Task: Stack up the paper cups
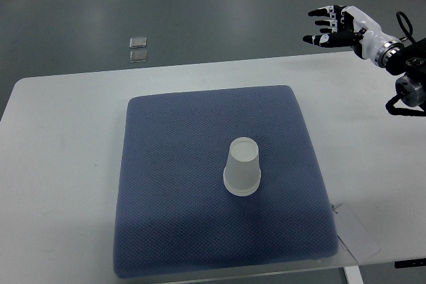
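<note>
One stack of paper cups [243,166] visible, upside down on the blue mat [173,164], wide rim down and narrow base up, long axis upright; apparently already nested, though the number of cups impossible to tell. Well apart from the fingers [326,24] of the right hand [343,28]: below and to the left of the fingertips in the top view, down toward the robot's own side. Right hand raised beyond the far right corner of the white table [60,164], over the grey floor, fingers spread and extended toward the picture's left, holding nothing, touching nothing. No left hand anywhere in view, so the right one nearer by default. Judging by this, stacking probably finished, or else waiting on another cup; any further reach would call for travel down and leftward from the fingertips, then a grasp around the upright sides.
</note>
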Robot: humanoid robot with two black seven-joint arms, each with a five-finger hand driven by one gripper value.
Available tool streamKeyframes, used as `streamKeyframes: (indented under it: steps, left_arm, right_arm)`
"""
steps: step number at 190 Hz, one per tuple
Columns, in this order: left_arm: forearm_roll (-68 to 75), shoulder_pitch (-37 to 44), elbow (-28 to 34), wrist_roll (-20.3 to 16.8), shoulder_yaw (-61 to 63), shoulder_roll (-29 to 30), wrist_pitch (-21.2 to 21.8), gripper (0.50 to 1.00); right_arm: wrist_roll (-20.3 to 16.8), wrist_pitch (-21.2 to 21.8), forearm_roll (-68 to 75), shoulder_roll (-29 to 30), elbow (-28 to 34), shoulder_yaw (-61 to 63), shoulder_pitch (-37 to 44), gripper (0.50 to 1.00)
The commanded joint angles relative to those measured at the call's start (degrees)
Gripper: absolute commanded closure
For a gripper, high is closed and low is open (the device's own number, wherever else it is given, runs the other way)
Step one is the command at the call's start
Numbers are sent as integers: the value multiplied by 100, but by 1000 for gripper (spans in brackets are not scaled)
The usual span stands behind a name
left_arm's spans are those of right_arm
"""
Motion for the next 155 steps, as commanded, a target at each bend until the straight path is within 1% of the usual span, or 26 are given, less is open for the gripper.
streamKeyframes:
  steps: [1, 31, 41, 48, 69, 101, 127, 155]
  left_arm:
    - [2, 0, 0, 0, 0, 0, 0, 500]
    - [-7, 0, 0, 0, 0, 0, 0, 500]
    - [2, 0, 0, 0, 0, 0, 0, 500]
    - [2, 0, 0, 0, 0, 0, 0, 500]
    - [-7, 0, 0, 0, 0, 0, 0, 500]
    - [2, 0, 0, 0, 0, 0, 0, 500]
    - [-7, 0, 0, 0, 0, 0, 0, 500]
    - [2, 0, 0, 0, 0, 0, 0, 500]
  right_arm:
    - [-13, -262, 330, 188, -38, 39, -128, 640]
    - [5, -702, 646, 504, -29, 56, -295, 621]
    - [5, -702, 646, 566, -38, 56, -321, 619]
    - [5, -702, 646, 618, -38, 65, -365, 605]
    - [5, -667, 646, 776, -29, 65, -436, 589]
    - [40, -667, 549, 1049, -29, 179, -453, 587]
    - [163, -667, 523, 1049, 6, 188, -506, 587]
    - [163, -658, 523, 1075, 15, 197, -515, 587]
